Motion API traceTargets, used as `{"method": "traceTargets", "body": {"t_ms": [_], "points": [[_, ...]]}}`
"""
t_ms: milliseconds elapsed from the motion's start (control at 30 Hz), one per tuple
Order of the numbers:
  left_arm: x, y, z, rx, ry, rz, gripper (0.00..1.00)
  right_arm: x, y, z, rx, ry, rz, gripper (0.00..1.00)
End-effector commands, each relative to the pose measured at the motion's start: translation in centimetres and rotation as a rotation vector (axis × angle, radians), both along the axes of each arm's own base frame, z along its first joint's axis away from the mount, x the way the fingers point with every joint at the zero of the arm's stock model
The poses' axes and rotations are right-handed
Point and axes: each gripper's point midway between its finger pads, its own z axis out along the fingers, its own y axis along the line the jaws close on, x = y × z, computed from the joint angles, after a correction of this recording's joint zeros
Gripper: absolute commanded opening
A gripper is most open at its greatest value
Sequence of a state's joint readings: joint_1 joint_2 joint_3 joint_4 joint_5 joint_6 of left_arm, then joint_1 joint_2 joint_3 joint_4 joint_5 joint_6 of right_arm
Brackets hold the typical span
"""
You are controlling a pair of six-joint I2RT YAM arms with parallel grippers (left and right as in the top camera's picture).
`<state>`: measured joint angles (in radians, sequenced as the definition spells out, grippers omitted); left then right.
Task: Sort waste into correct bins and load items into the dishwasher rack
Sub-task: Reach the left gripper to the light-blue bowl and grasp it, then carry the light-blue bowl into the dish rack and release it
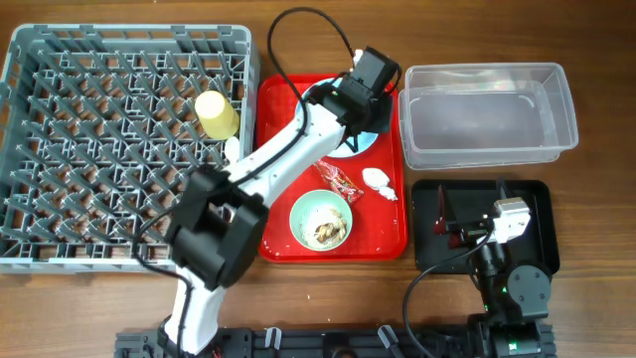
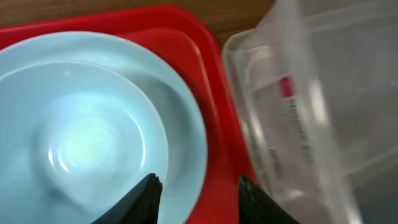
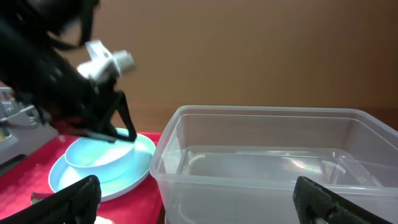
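Observation:
My left gripper is open over the far end of the red serving tray. Its fingers straddle the right rims of a pale blue bowl and the pale blue plate under it. Both also show in the right wrist view, the bowl on the plate. The yellow cup sits in the grey dishwasher rack. A pale green bowl holds rice and brown scraps. The red wrapper and white tissue lie on the tray. My right gripper is wide open and empty over the black tray.
The red serving tray lies between the rack and the bins. The clear tub stands empty right beside the tray's right edge, close to my left gripper. A small white piece lies at the rack's right edge.

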<state>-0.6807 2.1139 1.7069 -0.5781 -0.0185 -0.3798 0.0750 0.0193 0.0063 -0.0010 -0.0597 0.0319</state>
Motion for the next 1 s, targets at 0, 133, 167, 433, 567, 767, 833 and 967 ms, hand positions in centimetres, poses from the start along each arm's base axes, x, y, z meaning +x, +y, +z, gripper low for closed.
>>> {"method": "traceTargets", "body": {"t_ms": [0, 133, 167, 433, 567, 767, 833, 967], "points": [[0.5, 1.1, -4.0, 0.090, 0.023, 0.018, 0.40, 0.0, 0.0, 0.1, -0.005, -0.008, 0.004, 1.00], [0.6, 1.3, -4.9, 0.115, 0.026, 0.010, 0.34, 0.0, 0.0, 0.1, -0.005, -0.008, 0.004, 1.00], [0.6, 1.3, -4.9, 0.115, 0.026, 0.010, 0.29, 0.0, 0.0, 0.1, -0.005, -0.008, 0.004, 1.00], [0.1, 1.7, -6.0, 0.129, 0.043, 0.010, 0.16, 0.0, 0.0, 0.1, -0.005, -0.008, 0.004, 1.00], [0.4, 2.0, -6.3, 0.149, 0.035, 0.021, 0.13, 0.0, 0.0, 0.1, -0.005, -0.008, 0.004, 0.99], [0.6, 2.0, -4.2, 0.140, 0.012, 0.028, 0.04, 0.0, 0.0, 0.1, -0.005, -0.008, 0.004, 1.00], [0.8, 2.0, 0.6, 0.099, -0.038, 0.033, 0.04, 0.0, 0.0, 0.1, -0.005, -0.008, 0.004, 1.00], [-2.9, 5.6, 14.5, -0.051, -0.078, 0.018, 0.04, 0.0, 0.0, 0.1, -0.005, -0.008, 0.004, 1.00]]}}
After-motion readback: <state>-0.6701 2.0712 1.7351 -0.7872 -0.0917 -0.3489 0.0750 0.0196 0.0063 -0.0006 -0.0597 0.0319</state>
